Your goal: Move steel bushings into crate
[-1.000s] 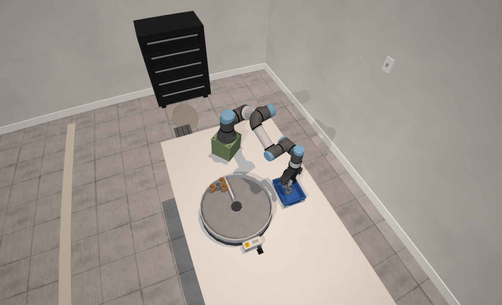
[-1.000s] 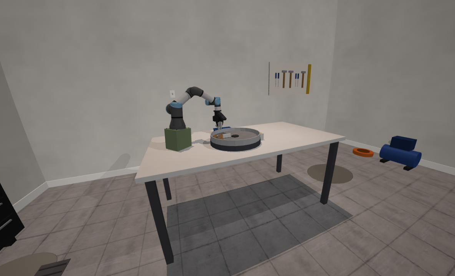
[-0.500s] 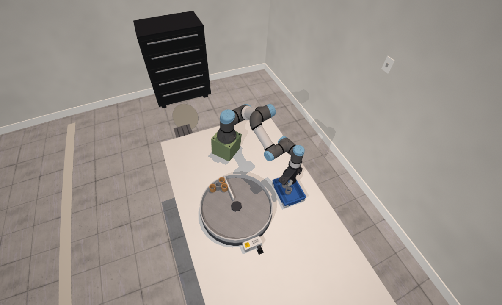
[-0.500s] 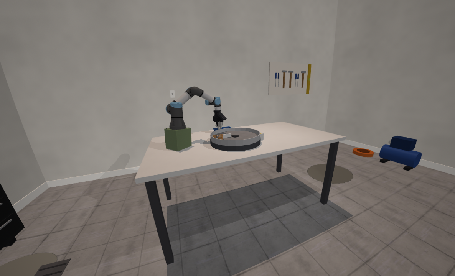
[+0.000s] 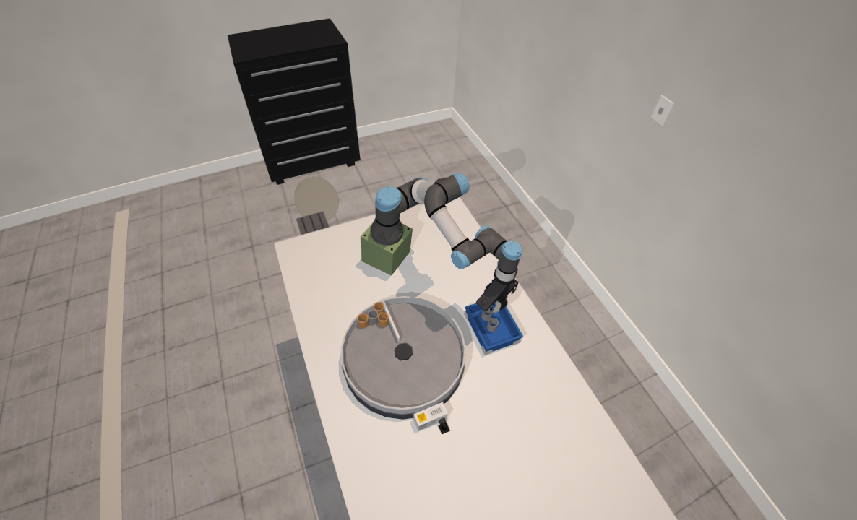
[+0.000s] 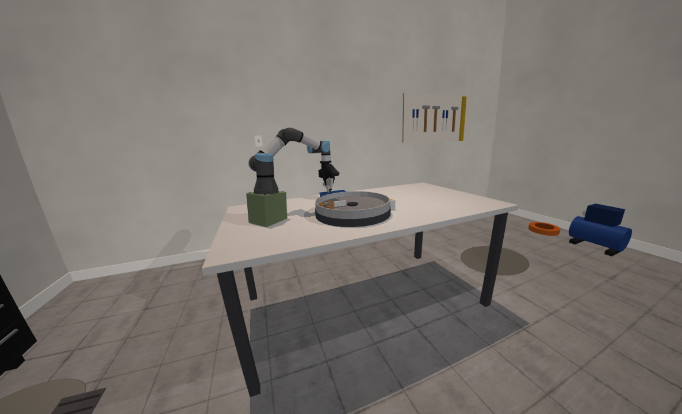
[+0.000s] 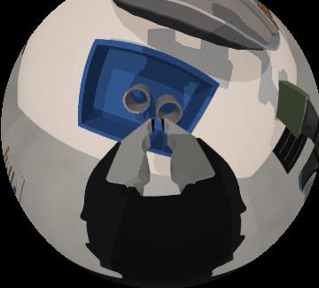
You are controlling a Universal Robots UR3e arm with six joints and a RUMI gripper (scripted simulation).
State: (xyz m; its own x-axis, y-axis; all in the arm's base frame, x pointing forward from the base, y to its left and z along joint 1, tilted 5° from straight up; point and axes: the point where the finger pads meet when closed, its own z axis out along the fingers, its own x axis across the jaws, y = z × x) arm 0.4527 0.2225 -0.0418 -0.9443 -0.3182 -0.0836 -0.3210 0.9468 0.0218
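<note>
- Already, two steel bushings (image 7: pixel 152 103) are sitting side by side inside the blue crate (image 7: pixel 95 102), so the quota is looking met.
- Above them the tool (image 7: pixel 158 125) is hanging nearly closed, gripping nothing.
- Orange bushings (image 5: pixel 376 315) are staying on the turntable (image 5: pixel 405 368), well apart across the counter (image 5: pixel 515 420).

We see matt grey metal sleeves (image 7: pixel 152 102) in a smooth blue plastic crate (image 7: pixel 95 84) on a matt worktop (image 5: pixel 522 414).
</note>
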